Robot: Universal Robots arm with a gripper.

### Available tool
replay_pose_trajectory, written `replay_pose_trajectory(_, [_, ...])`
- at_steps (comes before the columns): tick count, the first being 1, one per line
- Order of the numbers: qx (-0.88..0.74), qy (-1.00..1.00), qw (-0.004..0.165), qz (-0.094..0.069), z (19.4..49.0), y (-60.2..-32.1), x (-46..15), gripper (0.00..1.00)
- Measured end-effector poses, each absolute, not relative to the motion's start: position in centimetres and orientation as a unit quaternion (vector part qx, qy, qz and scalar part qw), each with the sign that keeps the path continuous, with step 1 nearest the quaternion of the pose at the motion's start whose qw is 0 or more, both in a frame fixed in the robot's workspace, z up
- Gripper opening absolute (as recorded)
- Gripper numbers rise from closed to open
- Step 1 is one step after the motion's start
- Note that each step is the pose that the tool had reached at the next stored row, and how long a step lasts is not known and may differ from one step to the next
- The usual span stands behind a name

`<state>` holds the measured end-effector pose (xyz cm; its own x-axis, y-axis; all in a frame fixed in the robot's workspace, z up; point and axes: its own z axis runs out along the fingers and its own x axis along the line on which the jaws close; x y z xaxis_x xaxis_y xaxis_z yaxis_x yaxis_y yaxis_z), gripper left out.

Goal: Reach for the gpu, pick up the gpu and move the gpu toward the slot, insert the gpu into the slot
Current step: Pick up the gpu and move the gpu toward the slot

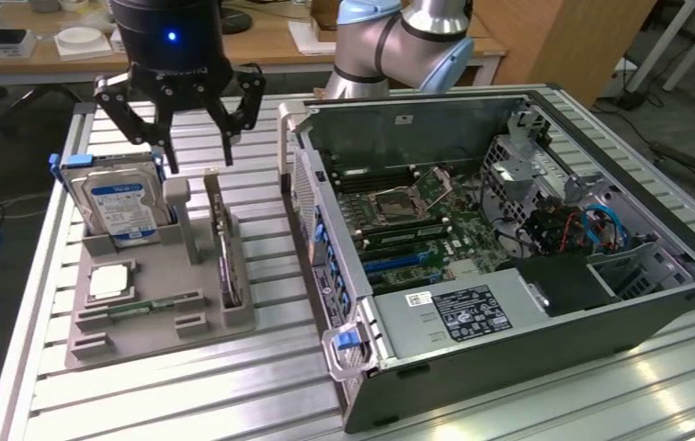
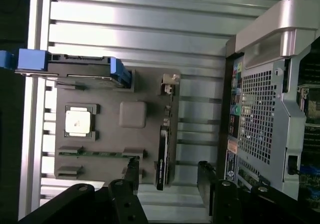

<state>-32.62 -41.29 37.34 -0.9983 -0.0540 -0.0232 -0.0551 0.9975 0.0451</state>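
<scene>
Pincer [image 1: 198, 152] spread wide, nothing between its fingers. In the exterior view we see it hanging above the far end of the grey holder tray [image 1: 157, 322], clear of every part in it.

The gpu [image 1: 227, 262] stands on its long edge in a groove of the tray, on the side nearest the open computer case [image 1: 544, 322]. It is not touched. In the wrist view the gpu [image 2: 161, 154] shows edge-on as a thin dark strip, and the pincer [image 2: 167, 168] has one finger on either side of its near end, both apart from it.

Other parts in the tray:
- hard drive [image 1: 120, 207], upright in a blue carrier, at the exterior view's left of the gpu
- processor chip [image 1: 111, 278], lying flat
- memory stick [image 1: 139, 305], set in a narrow groove

The case lies on its side, panel off, with the motherboard [image 1: 427, 220] exposed. We note blue expansion slots [image 1: 394, 264] on the board, with no card in them.

Tray and case both rest on the slatted aluminium surface [image 1: 200, 395], just beside each other.
</scene>
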Motion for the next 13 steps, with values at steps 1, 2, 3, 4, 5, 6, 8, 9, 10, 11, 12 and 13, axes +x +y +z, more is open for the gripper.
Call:
replay_pose_trajectory(1, [-0.027,0.999,0.011,0.023,37.2,-41.3,-32.6,0.59])
replay_pose_trajectory(2, [-0.027,0.999,0.011,0.023,37.0,-41.3,-32.6,0.59])
replay_pose_trajectory(3, [-0.027,0.999,0.011,0.023,36.8,-41.3,-32.6,0.59])
replay_pose_trajectory(4, [-0.027,0.999,0.011,0.023,36.6,-41.4,-32.6,0.59])
replay_pose_trajectory(5, [-0.027,0.999,0.011,0.023,36.4,-41.5,-32.6,0.59])
replay_pose_trajectory(6, [-0.027,0.999,0.011,0.023,36.3,-41.6,-32.6,0.59])
replay_pose_trajectory(8, [-0.027,0.999,0.011,0.023,35.9,-42.0,-32.6,0.59])
replay_pose_trajectory(9, [-0.027,0.999,0.011,0.023,35.7,-42.2,-32.6,0.59])
replay_pose_trajectory(10, [-0.027,0.999,0.011,0.023,35.5,-42.5,-32.6,0.59])
replay_pose_trajectory(11, [-0.027,0.999,0.011,0.023,35.3,-42.8,-32.6,0.59])
replay_pose_trajectory(12, [-0.027,0.999,0.011,0.023,35.1,-42.9,-32.6,0.59])
replay_pose_trajectory(13, [-0.027,0.999,0.011,0.023,35.0,-42.9,-32.6,0.59])
